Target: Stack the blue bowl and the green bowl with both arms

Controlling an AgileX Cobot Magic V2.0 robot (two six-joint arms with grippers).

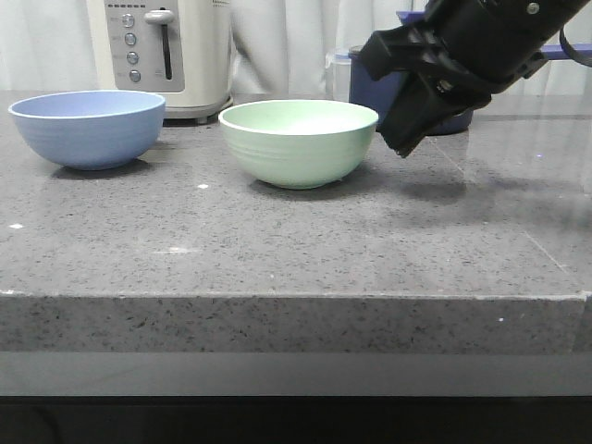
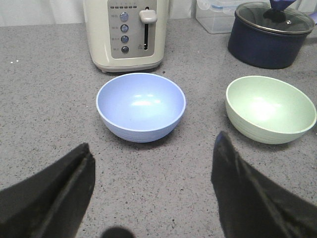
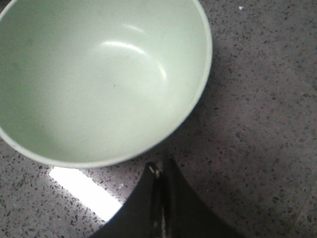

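Note:
The blue bowl (image 1: 88, 127) stands upright at the far left of the grey counter; it also shows in the left wrist view (image 2: 140, 106). The green bowl (image 1: 298, 141) stands upright in the middle, apart from it, and shows in both wrist views (image 2: 270, 108) (image 3: 101, 79). My right gripper (image 1: 402, 146) hangs just right of the green bowl's rim, shut and empty, a little above the counter (image 3: 162, 166). My left gripper (image 2: 153, 153) is open and empty, on the near side of the blue bowl. The left arm is out of the front view.
A cream toaster (image 1: 166, 51) stands behind the blue bowl. A dark navy lidded saucepan (image 2: 270, 34) and a clear plastic box (image 2: 214, 15) stand at the back right. The counter's front edge (image 1: 296, 298) is near.

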